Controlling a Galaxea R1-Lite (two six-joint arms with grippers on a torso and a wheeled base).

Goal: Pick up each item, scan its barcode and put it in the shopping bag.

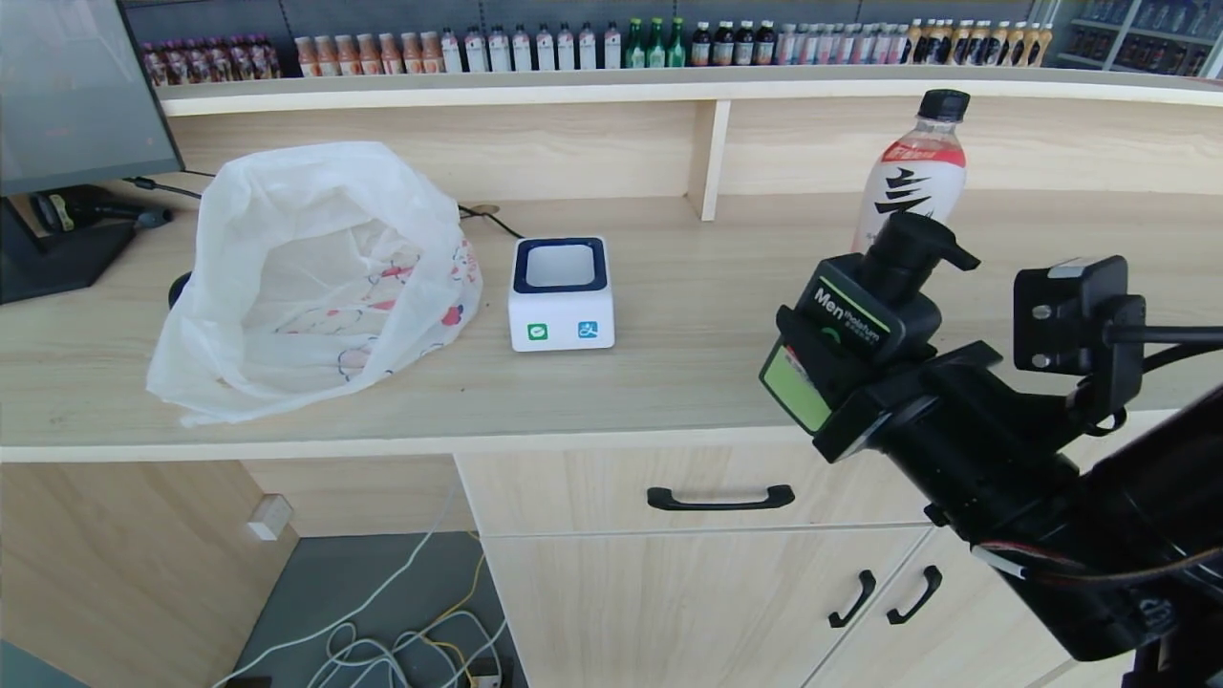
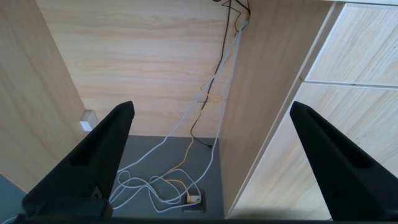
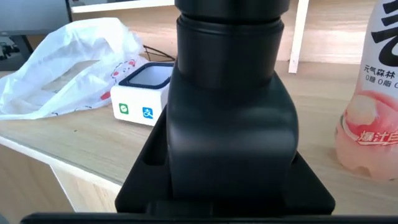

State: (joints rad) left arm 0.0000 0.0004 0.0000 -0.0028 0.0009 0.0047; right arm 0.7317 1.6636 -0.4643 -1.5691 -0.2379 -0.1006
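Note:
My right gripper [image 1: 846,387] is shut on a black pump bottle [image 1: 860,320] with a green label, held tilted above the counter's front right edge. In the right wrist view the pump bottle [image 3: 230,124] rises straight out of the gripper. A white barcode scanner box [image 1: 561,291] with a dark blue rim stands mid-counter, left of the held bottle. The white plastic shopping bag [image 1: 315,277] lies open at the counter's left. A pink drink bottle [image 1: 912,172] stands upright at the back right. My left gripper [image 2: 214,168] hangs open below counter height with nothing between its fingers.
A monitor [image 1: 76,86] and a handheld scanner [image 1: 86,212] sit at the far left. A wooden divider [image 1: 709,158] rises behind the scanner box. Drawers with black handles [image 1: 720,498] are under the counter. Cables [image 2: 174,180] lie on the floor in the open bay.

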